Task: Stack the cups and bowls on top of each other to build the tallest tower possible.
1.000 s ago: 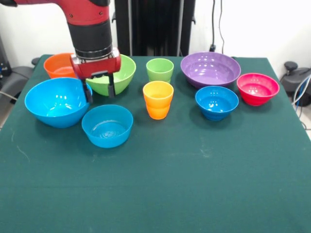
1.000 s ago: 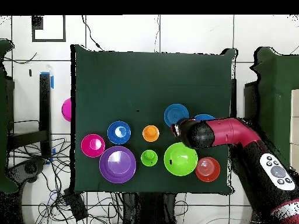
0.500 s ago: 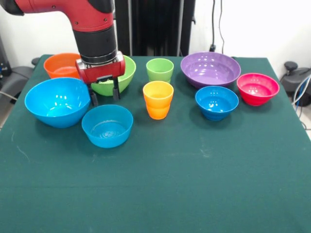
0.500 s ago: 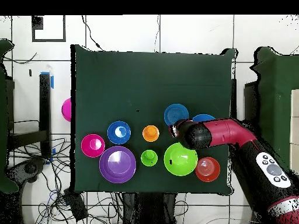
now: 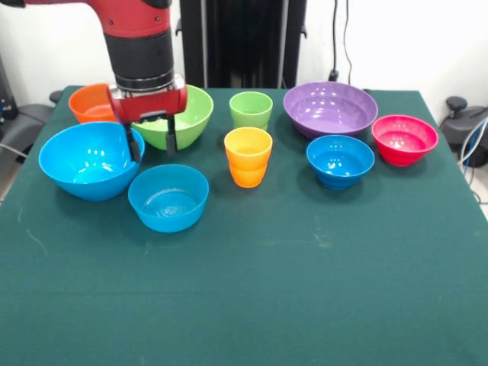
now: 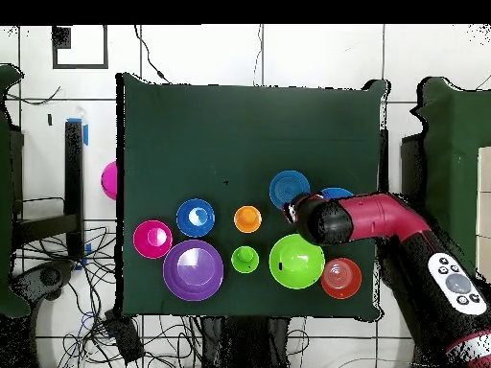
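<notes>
My gripper (image 5: 152, 143) is open and empty, hanging low between the large blue bowl (image 5: 90, 160) and the lime green bowl (image 5: 191, 114). One finger is at the blue bowl's right rim. A small blue bowl (image 5: 168, 197) sits just in front of it. The small orange bowl (image 5: 90, 103) is behind the arm. A yellow cup (image 5: 248, 156) nested in an orange one and the light green cup (image 5: 251, 110) stand mid-table. The purple bowl (image 5: 330, 108), another small blue bowl (image 5: 340, 161) and the pink-red bowl (image 5: 405, 139) sit on the right. All but the nested cups stand alone.
The green table cloth (image 5: 290, 290) is bare across its front half. In the overhead view the arm (image 6: 384, 220) covers most of the large blue bowl (image 6: 336, 195). A pink object (image 6: 108, 179) lies beside the table's left edge. Cables lie on the floor.
Over the last half second the gripper has barely moved, staying at the large blue bowl's right rim. It stays open. No bowl or cup has moved.
</notes>
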`<state>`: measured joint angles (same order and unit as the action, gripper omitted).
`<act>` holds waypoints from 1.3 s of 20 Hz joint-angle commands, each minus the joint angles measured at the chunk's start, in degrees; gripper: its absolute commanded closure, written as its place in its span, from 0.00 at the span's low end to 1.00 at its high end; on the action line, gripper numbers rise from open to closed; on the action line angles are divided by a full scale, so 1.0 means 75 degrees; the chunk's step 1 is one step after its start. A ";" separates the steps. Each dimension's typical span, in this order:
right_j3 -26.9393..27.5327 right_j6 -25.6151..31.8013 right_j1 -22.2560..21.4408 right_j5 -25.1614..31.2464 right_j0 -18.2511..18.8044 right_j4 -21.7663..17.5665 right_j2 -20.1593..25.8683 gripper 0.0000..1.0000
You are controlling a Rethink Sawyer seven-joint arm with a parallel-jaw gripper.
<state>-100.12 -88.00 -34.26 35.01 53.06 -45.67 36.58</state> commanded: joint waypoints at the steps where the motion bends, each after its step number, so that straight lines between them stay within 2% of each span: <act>1: -0.0514 0.1030 -0.0346 0.0251 -0.0174 -0.0189 0.0166 0.00; 7: -0.0482 0.1234 -0.0475 0.0456 -0.0030 -0.0073 0.0185 0.00; 15: -0.0344 0.1168 -0.0047 0.0130 -0.0010 -0.0407 0.0018 0.00; 24: -0.0061 0.0506 0.0691 -0.0229 -0.0280 -0.0779 -0.0493 0.00; 26: 0.0018 -0.0096 0.0655 -0.0366 -0.0471 -0.0818 -0.0806 0.00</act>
<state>-100.15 -88.00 -33.73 34.97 52.65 -45.67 34.96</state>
